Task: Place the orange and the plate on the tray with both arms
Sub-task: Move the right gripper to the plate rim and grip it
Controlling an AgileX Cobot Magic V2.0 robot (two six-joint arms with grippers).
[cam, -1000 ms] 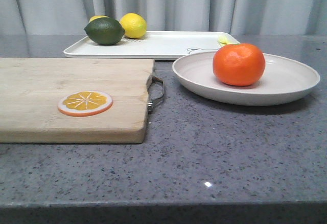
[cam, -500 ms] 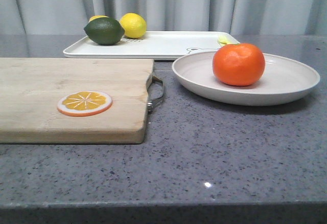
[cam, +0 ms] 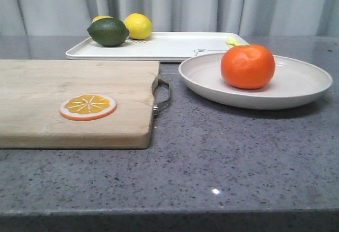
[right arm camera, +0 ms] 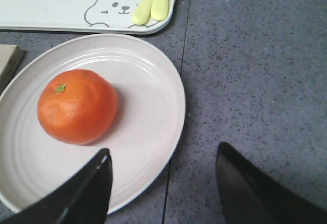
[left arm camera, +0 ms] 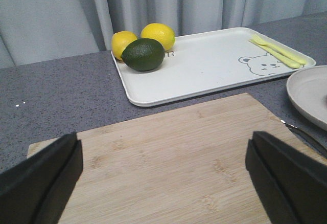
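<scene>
The orange (cam: 247, 66) sits in the off-white plate (cam: 302, 91) at the right of the counter; both show in the right wrist view, the orange (right arm camera: 77, 106) left of centre in the plate (right arm camera: 148, 106). The white tray (cam: 175, 46) lies behind them, with a bear drawing (left arm camera: 263, 64). My right gripper (right arm camera: 163, 157) is open above the plate's near rim, one finger over the plate, one over the counter. My left gripper (left arm camera: 163, 157) is open and empty above the wooden cutting board (left arm camera: 173, 162). Neither gripper shows in the front view.
On the tray's far left lie a dark green avocado (cam: 108, 32) and two lemons (cam: 138, 26); yellow cutlery (left arm camera: 278, 52) lies at its right end. An orange slice disc (cam: 88, 106) lies on the cutting board (cam: 74, 99), whose metal handle (cam: 163, 97) points toward the plate.
</scene>
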